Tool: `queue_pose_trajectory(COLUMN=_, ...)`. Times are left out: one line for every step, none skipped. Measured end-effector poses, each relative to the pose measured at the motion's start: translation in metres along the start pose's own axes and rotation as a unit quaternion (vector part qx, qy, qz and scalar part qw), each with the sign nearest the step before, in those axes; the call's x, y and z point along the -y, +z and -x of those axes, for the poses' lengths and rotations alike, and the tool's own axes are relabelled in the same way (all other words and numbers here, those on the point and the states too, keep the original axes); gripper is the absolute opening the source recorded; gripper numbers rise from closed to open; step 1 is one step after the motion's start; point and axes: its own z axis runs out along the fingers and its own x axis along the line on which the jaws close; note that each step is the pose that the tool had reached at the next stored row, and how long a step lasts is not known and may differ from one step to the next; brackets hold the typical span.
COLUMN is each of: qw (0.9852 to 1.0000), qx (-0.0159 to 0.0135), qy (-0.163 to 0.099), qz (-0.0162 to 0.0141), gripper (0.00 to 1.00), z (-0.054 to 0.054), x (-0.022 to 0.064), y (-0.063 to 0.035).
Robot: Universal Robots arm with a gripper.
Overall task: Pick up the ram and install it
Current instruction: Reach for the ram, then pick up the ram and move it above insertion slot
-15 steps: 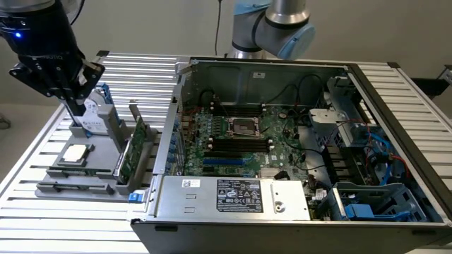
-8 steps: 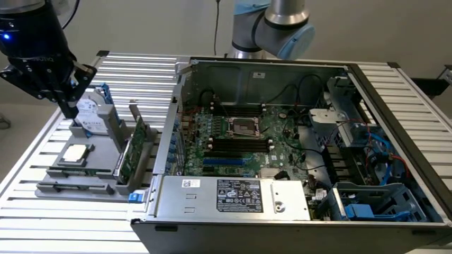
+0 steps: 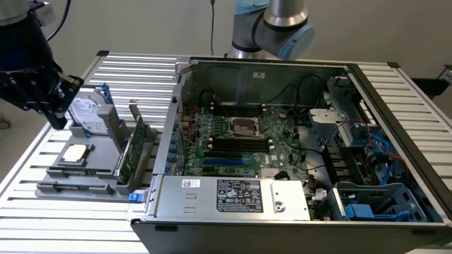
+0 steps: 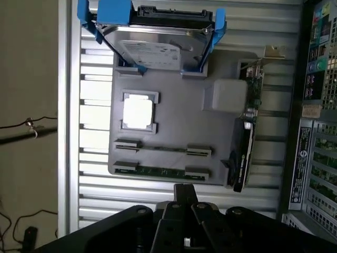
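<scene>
The black robot gripper (image 3: 56, 117), fingers (image 4: 184, 194) closed tight on nothing, hangs near the grey parts tray (image 4: 179, 126) on the slatted metal counter (image 3: 42, 222), where the thin green ram stick (image 4: 160, 172) sits unpicked; grasping it likely demands parted fingers aligned along its edge.

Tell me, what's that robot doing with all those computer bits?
A robot arm holds its gripper over a gray tray of computer parts. The gripper is shut and holds nothing. The ram, a thin green stick, lies in a slot at the tray's edge nearest the gripper, not yet picked up. The open computer it belongs in sits beside the tray, on the exterior view's right.
</scene>
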Motion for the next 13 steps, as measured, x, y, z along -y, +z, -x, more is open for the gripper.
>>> queue_pose_trajectory(qw=1.0, qx=0.0001, qy=0.0, qz=0.0001, gripper=0.11, z=-0.0005, x=0.0012, y=0.0007)
queue_pose_trajectory(qw=1.0, qx=0.0, qy=0.0, qz=0.0001, gripper=0.11, z=-0.0007, x=0.0014, y=0.0008)
queue_pose_trajectory(qw=1.0, qx=0.0, qy=0.0, qz=0.0001, gripper=0.11, z=-0.0007, x=0.0013, y=0.0008)
queue_pose_trajectory(qw=1.0, qx=0.0, qy=0.0, qz=0.0001, gripper=0.11, z=-0.0007, x=0.0013, y=0.0008)
queue_pose_trajectory(qw=1.0, qx=0.0, qy=0.0, qz=0.0001, gripper=0.11, z=-0.0007, x=0.0014, y=0.0008)
queue_pose_trajectory(qw=1.0, qx=0.0, qy=0.0, qz=0.0001, gripper=0.11, z=-0.0007, x=0.0014, y=0.0008)
queue_pose_trajectory(qw=1.0, qx=0.0, qy=0.0, qz=0.0001, gripper=0.11, z=-0.0007, x=0.0014, y=0.0008)
queue_pose_trajectory(qw=1.0, qx=0.0, qy=0.0, qz=0.0001, gripper=0.11, z=-0.0007, x=0.0014, y=0.0008)
queue_pose_trajectory(qw=1.0, qx=0.0, qy=0.0, qz=0.0001, gripper=0.11, z=-0.0007, x=0.0014, y=0.0007)
queue_pose_trajectory(qw=1.0, qx=0.0, qy=0.0, qz=0.0001, gripper=0.11, z=-0.0007, x=0.0014, y=0.0008)
queue_pose_trajectory(qw=1.0, qx=0.0, qy=0.0, qz=0.0001, gripper=0.11, z=-0.0007, x=0.0014, y=0.0007)
queue_pose_trajectory(qw=1.0, qx=0.0, qy=0.0, qz=0.0001, gripper=0.11, z=-0.0007, x=0.0014, y=0.0008)
queue_pose_trajectory(qw=1.0, qx=0.0, qy=0.0, qz=0.0001, gripper=0.11, z=-0.0007, x=0.0014, y=0.0008)
